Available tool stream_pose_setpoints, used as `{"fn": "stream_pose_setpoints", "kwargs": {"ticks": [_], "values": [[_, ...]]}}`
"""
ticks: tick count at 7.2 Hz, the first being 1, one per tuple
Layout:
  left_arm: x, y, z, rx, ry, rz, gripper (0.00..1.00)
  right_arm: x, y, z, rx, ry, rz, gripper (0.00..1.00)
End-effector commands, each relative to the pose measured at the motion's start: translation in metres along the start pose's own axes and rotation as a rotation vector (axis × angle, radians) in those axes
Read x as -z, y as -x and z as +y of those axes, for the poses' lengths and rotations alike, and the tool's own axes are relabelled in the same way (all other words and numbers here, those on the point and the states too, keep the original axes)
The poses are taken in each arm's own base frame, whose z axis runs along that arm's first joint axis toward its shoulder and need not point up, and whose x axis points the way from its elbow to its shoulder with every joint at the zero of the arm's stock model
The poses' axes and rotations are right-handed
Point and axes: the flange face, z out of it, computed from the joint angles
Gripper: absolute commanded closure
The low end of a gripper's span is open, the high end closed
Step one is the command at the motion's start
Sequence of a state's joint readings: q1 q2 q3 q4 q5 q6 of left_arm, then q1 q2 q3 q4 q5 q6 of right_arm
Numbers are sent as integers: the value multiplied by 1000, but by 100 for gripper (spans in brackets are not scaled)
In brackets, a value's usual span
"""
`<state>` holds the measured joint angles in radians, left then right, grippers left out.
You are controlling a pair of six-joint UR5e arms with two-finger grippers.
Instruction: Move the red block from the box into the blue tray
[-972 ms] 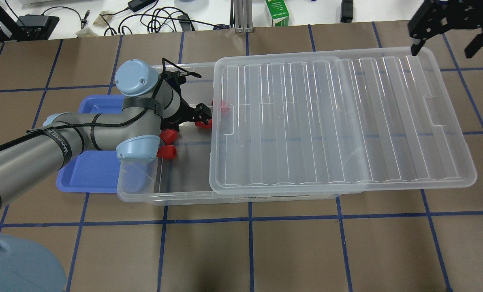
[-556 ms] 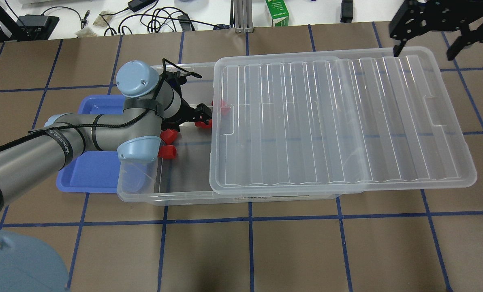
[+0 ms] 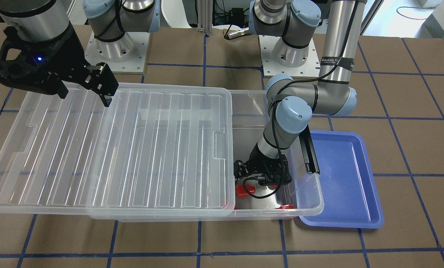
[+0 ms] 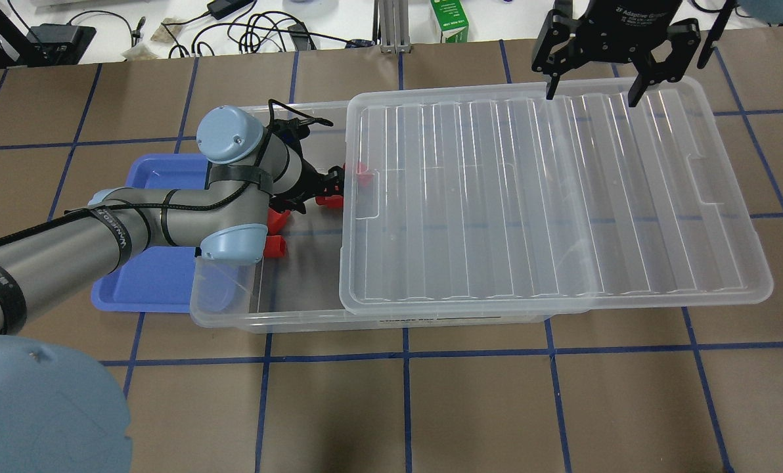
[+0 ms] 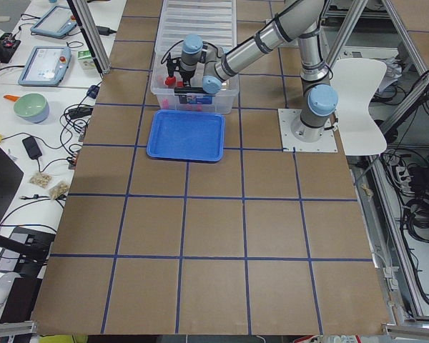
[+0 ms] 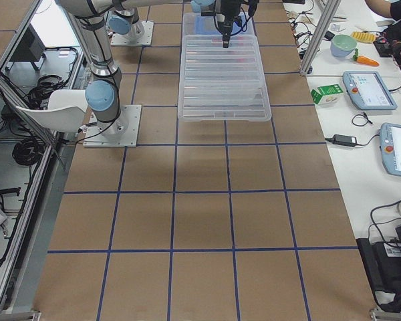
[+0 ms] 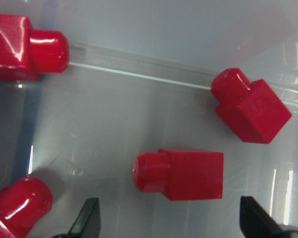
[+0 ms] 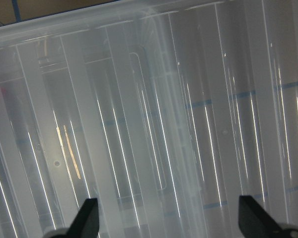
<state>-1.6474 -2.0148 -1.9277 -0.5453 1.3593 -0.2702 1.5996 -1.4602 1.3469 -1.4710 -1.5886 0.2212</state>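
Note:
The clear box point(image 4: 299, 318) has its ribbed lid point(image 4: 536, 197) slid to the right, so its left end is uncovered. My left gripper point(image 4: 326, 187) reaches down into that end and is open. In the left wrist view a red block point(image 7: 181, 174) lies on the box floor just ahead of the gap between the fingertips point(image 7: 87, 220), untouched. Other red blocks point(image 7: 251, 111) lie around it. The blue tray point(image 4: 145, 276) sits left of the box, partly under my left arm. My right gripper point(image 4: 588, 98) is open and empty above the lid's far edge.
A black latch bar point(image 3: 308, 152) hangs at the box's short side next to the tray. A green carton point(image 4: 448, 23) and cables point(image 4: 253, 29) lie on the white bench beyond the table. The lid overhangs the box on the right.
My right gripper has moved left along the lid's far edge, still open. My left arm has shifted slightly, and its gripper stays open in the box over the red blocks.

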Motion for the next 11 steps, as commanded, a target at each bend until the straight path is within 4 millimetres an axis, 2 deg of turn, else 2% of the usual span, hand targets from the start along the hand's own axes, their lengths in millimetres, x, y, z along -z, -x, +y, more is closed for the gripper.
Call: {"fn": "stream_pose_setpoints", "kwargs": {"ticks": [1, 4, 6, 9, 10, 11], "values": [[-8, 1, -2, -9, -11, 8, 0, 0, 0, -1, 5, -5, 1, 0], [-18, 3, -8, -19, -32, 13, 0, 0, -1, -1, 5, -5, 1, 0], [-16, 1, -15, -28, -62, 19, 0, 0, -1, -1, 7, -6, 3, 0], [-23, 3, -14, -60, -52, 16, 0, -1, -3, -1, 7, -5, 23, 0], [-24, 3, -14, -61, -50, 15, 29, -2, -2, -2, 5, -7, 21, 0], [-24, 3, -14, -59, -49, 16, 36, -2, -3, -2, 7, -5, 23, 0]]}}
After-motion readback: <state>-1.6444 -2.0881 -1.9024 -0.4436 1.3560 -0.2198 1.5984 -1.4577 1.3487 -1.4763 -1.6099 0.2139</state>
